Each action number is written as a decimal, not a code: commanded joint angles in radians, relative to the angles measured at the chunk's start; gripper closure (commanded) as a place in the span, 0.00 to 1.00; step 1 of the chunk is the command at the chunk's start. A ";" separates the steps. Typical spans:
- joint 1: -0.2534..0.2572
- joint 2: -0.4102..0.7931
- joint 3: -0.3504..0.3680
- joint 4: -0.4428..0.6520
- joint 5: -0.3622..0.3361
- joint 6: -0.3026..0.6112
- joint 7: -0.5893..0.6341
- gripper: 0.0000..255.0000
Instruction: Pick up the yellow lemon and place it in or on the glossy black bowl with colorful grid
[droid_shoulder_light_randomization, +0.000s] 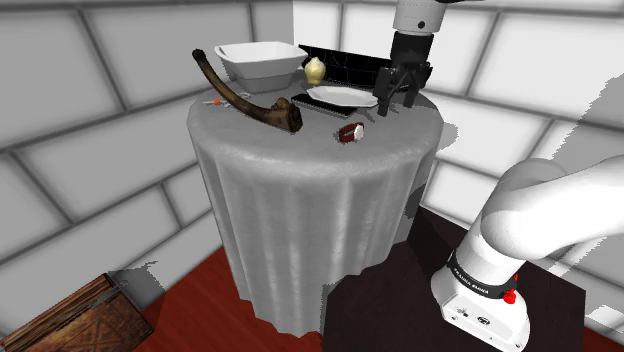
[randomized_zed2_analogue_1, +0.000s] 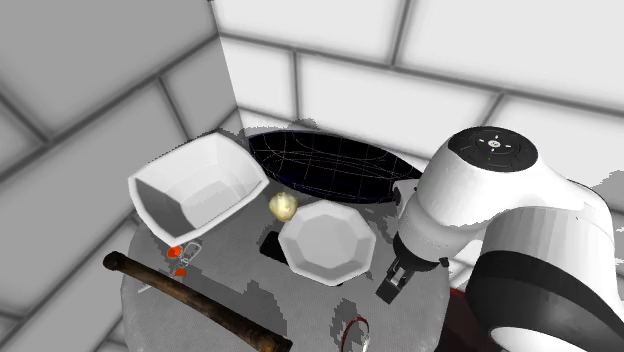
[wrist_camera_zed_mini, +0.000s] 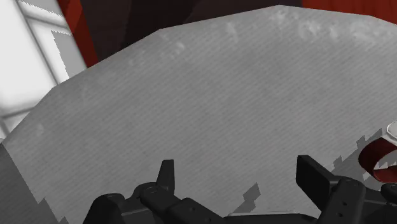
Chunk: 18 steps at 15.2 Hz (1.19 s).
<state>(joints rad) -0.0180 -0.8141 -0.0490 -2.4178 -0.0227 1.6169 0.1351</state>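
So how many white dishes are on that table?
2: a deep square dish at the second exterior view's left, and an octagonal plate between the lemon and the gripper. None seems hidden.

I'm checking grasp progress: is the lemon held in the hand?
No: the lemon sits on the table beside the white plate, and the open hand hangs apart from it, holding nothing.

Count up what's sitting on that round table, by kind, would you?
Bowls: 2, the white bowl and the black bowl
Plates: 1, the white plate
Fruit: 1, the lemon
Long brown horn: 1
Small red-and-white object: 1
Small orange-and-grey item: 1
Black flat slab beside the plate: 1
Total: 8
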 joint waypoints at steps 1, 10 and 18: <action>0.000 0.000 0.000 0.000 0.000 0.000 0.000 0.00; -0.028 0.283 0.117 0.223 -0.082 0.163 0.152 0.00; -0.066 0.539 0.215 0.499 -0.226 0.206 0.307 0.00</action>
<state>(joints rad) -0.0813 -0.3064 0.1508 -1.9643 -0.2271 1.8306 0.4184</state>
